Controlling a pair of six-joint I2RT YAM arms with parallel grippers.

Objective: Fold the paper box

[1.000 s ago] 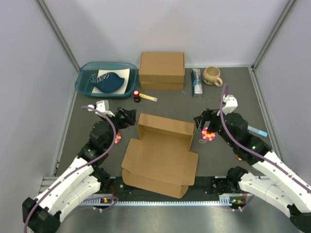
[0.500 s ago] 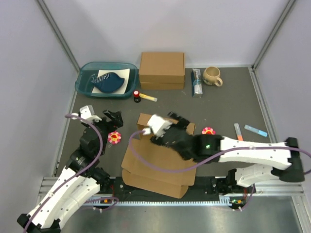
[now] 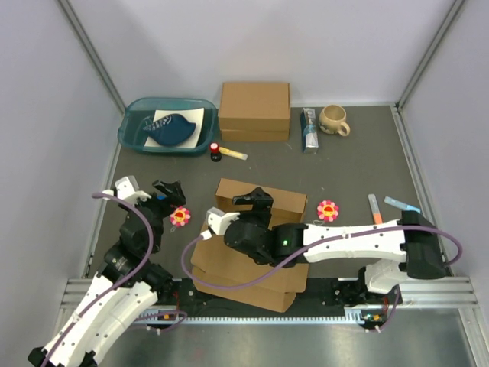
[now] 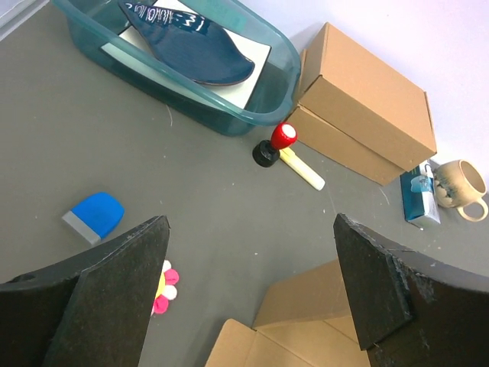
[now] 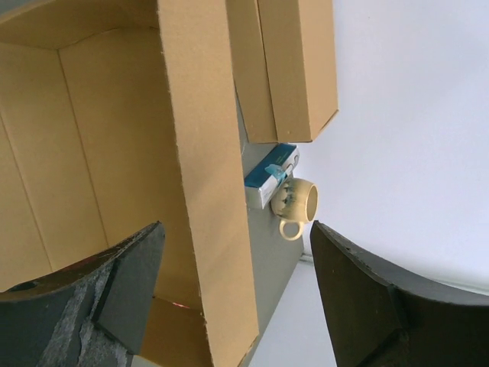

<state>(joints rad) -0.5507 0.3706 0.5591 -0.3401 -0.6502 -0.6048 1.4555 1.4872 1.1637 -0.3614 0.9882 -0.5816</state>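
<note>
the paper box (image 3: 244,287) lies on the tabletop (image 3: 367,164) in the near middle, between the two arms, its base flat and its rear wall (image 5: 206,191) raised. the right pincer (image 3: 256,200) reaches across it, fingers apart, with that wall's edge running between them; nothing is clamped yet. the left pincer (image 3: 168,189) hangs off to the left of the box, also apart and empty.

the step in hand looks like seizing the rear wall to fold it. to do it well, i would close on the wall near its middle, so the card turns on its crease rather than buckling. i would also bring the left pincer in to pin a side flap so the base does not slide.

counted: one paper box, one closed cardboard box (image 3: 254,109), one mug (image 3: 333,118), one teal tub (image 3: 134,136), one blue carton (image 3: 309,128), one red-capped stamp (image 3: 216,150), two pink flowers (image 3: 179,216), one each side of the box.
</note>
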